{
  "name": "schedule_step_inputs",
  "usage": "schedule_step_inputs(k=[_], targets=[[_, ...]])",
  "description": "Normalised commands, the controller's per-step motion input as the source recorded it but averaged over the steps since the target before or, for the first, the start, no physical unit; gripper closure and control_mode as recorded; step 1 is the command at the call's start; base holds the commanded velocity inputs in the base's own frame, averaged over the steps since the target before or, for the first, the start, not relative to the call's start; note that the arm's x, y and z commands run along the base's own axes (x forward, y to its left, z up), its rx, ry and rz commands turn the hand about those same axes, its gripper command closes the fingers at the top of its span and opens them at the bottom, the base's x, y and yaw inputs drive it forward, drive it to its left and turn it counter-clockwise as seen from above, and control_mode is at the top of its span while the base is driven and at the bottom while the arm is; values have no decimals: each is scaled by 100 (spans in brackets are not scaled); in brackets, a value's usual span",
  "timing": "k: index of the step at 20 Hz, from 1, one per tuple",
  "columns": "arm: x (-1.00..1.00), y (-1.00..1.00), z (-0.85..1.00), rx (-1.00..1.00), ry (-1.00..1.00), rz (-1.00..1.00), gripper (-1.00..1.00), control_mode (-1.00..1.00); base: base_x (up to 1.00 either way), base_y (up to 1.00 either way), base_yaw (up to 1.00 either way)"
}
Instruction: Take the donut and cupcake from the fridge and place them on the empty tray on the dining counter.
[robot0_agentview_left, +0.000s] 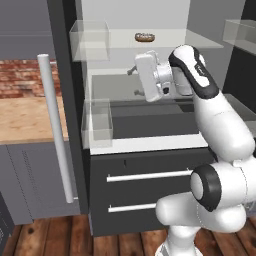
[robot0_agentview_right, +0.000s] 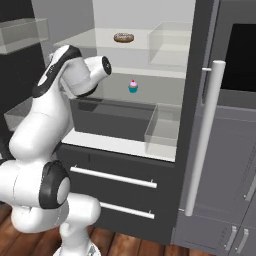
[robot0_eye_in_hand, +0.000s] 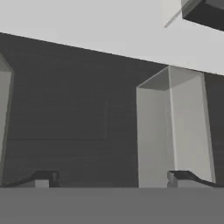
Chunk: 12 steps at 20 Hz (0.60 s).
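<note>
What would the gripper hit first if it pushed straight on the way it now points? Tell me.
Probably the dark drawer front inside the fridge, straight ahead of the open gripper. The clear door bin sits just off to one side. Depth is hard to judge.

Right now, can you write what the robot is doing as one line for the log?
fridge: doors open | donut: upper shelf | cupcake: shelf below | gripper: jaws open, empty, inside fridge

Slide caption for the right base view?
Arm reaches into open fridge; donut on upper shelf, cupcake below.
</note>
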Motion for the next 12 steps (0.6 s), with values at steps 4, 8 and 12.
schedule_step_inputs(k=[4,8,12], targets=[[-25,-48,-23,-61,-14,-21,-100,-100,0,0,0],[-86,-30,-63,-65,-25,-16,-100,-100,0,0,0],[-100,-42,-15,-40,-10,-2,-100,-100,0,0,0]])
